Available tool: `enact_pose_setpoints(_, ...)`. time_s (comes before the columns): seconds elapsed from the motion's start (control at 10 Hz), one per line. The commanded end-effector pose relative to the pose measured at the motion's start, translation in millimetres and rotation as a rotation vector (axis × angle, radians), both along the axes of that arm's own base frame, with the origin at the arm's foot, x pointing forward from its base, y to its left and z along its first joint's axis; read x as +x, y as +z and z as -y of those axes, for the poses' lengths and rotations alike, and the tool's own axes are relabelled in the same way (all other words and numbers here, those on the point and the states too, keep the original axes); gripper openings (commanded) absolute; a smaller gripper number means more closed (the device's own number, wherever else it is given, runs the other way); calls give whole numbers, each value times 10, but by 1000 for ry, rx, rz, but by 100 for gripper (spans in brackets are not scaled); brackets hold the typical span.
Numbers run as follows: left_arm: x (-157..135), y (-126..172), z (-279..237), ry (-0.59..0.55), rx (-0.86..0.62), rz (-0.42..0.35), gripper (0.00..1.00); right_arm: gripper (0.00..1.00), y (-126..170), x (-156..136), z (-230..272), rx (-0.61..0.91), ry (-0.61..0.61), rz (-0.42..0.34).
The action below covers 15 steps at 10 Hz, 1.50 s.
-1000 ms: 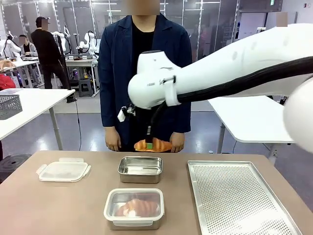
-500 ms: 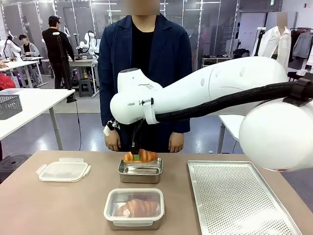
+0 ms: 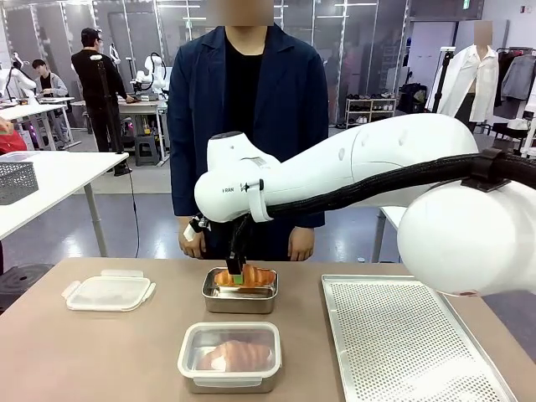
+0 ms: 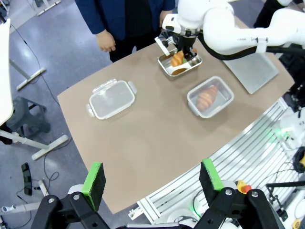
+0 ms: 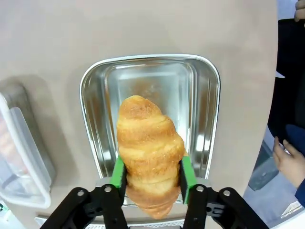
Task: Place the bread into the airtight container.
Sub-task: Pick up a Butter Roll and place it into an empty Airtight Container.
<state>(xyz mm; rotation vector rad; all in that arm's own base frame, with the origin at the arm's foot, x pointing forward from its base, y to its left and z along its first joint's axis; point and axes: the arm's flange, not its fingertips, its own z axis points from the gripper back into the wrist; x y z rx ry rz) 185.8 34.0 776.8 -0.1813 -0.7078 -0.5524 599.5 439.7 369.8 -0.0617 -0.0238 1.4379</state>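
The right arm is stretched across the middle of the table from the right side, its wrist bent downward so that the right gripper (image 3: pixel 239 275) points straight down. In the right wrist view its green pads (image 5: pixel 119 175) are seen pressed against both sides of a croissant (image 5: pixel 150 152). The left gripper (image 4: pixel 152 177) is held high above the near edge of the table, its two green-padded fingers (image 4: pixel 94 178) spread wide apart with nothing between them.
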Motion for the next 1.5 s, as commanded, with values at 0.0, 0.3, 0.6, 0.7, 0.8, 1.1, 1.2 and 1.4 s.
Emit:
enact_pose_setpoints(0.0,2,12,4,-21,0,5,100,100,52,72,-55,30,-24,6)
enact_pose_setpoints(0.3,2,12,4,-21,0,5,100,100,122,56,9,67,-26,7)
enact_pose_setpoints(0.6,2,12,4,-21,0,5,100,100,84,46,4,29,-10,13)
enact_pose_setpoints(0.7,2,12,4,-21,0,5,100,100,84,46,4,29,-10,13)
enact_pose_setpoints(0.8,2,12,4,-21,0,5,100,100,84,46,4,29,-10,13)
enact_pose_setpoints(1.1,2,12,4,-21,0,5,100,100,84,46,4,29,-10,13)
enact_pose_setpoints(1.2,2,12,4,-21,0,5,100,100,84,46,4,29,-10,13)
enact_pose_setpoints(1.4,2,12,4,-21,0,5,100,100,84,46,4,29,-10,13)
